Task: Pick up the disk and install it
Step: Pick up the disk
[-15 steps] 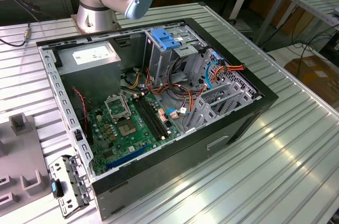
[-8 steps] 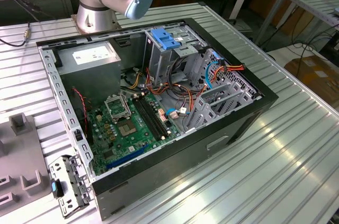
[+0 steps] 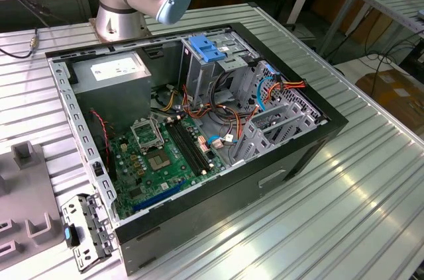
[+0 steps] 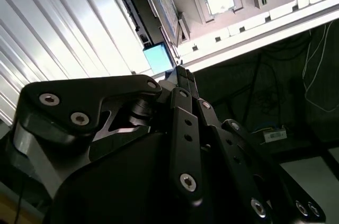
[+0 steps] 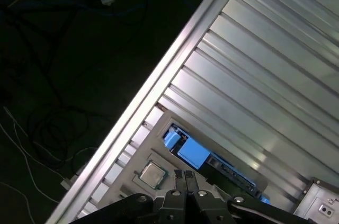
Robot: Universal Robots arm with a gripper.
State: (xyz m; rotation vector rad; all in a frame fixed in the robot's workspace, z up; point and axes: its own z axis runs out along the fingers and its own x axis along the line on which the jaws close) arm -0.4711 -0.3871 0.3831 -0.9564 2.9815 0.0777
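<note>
Jaws closed tip to tip, nothing held. In first wrist view my gripper [image 5: 185,174] hangs over grey fixture tray [image 5: 165,163] at edge of ribbed aluminium table [image 5: 265,65]. Disk [image 5: 193,155], blue carrier showing, sits in tray just past my fingertips, processor chip [image 5: 152,173] beside it. Exterior view: open computer case [image 3: 265,181] on same table, white label [image 3: 114,68] on power supply, print too small to read.

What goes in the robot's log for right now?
pincer: shut, empty | disk: ahead of pincer tips, untouched | install: not done
</note>
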